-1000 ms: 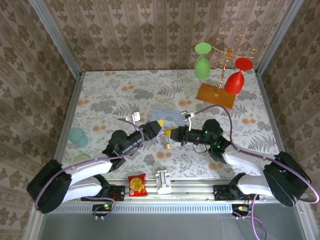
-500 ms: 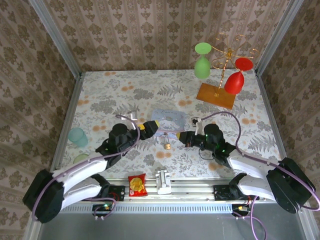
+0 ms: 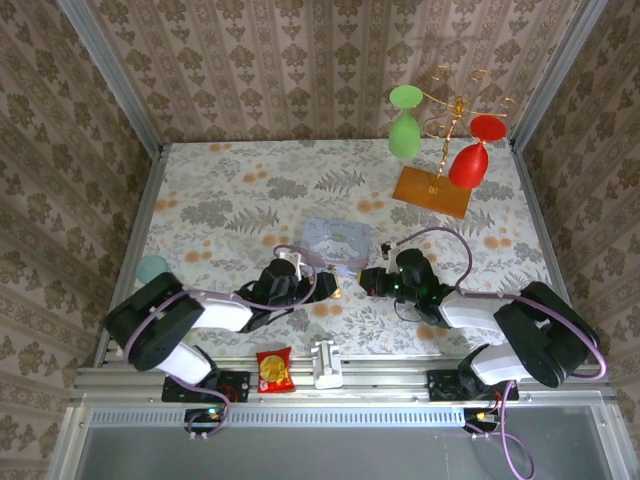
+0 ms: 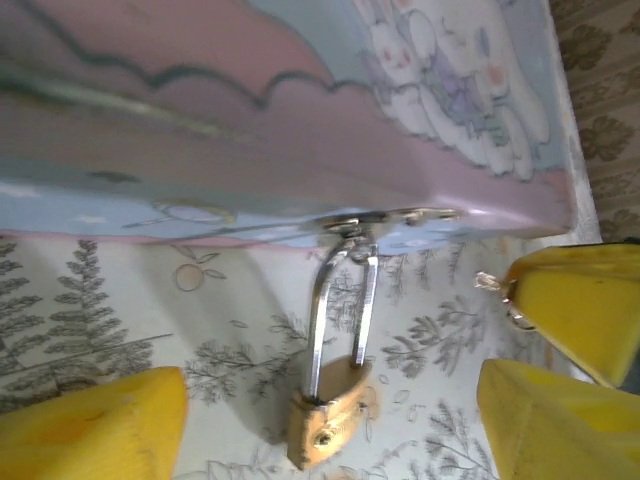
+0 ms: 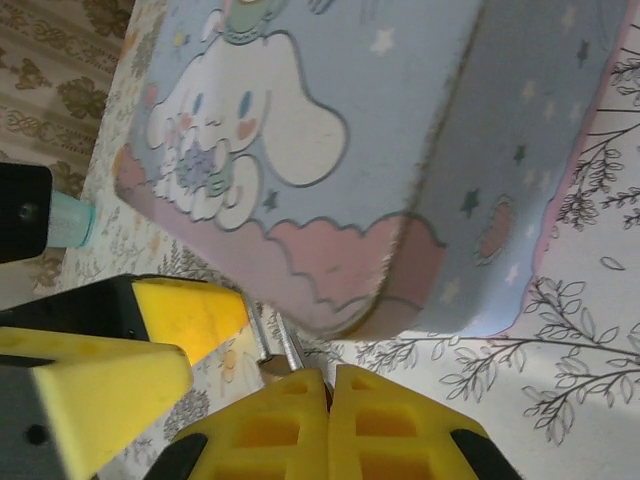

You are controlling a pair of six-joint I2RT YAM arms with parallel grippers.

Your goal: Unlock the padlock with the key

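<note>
padlock (image 4: 330,425) hooked to tin (image 4: 300,120) | left jaws apart around it | right jaws pinch key (image 4: 492,284)

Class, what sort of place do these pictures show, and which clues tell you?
Probably a robot test cell dressed as a home: wallpapered walls on an aluminium frame, with a left arm and right arm bolted to a rail.

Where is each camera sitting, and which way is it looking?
Top camera: above and behind the arms, looking down on the table; both arms show.
Left wrist camera: rides that wrist, facing the padlock hooked on the tin; its yellow fingers show.
Right wrist camera: rides that wrist, facing the tin; its shut right claw shows.
Both wrist views share the tin.
</note>
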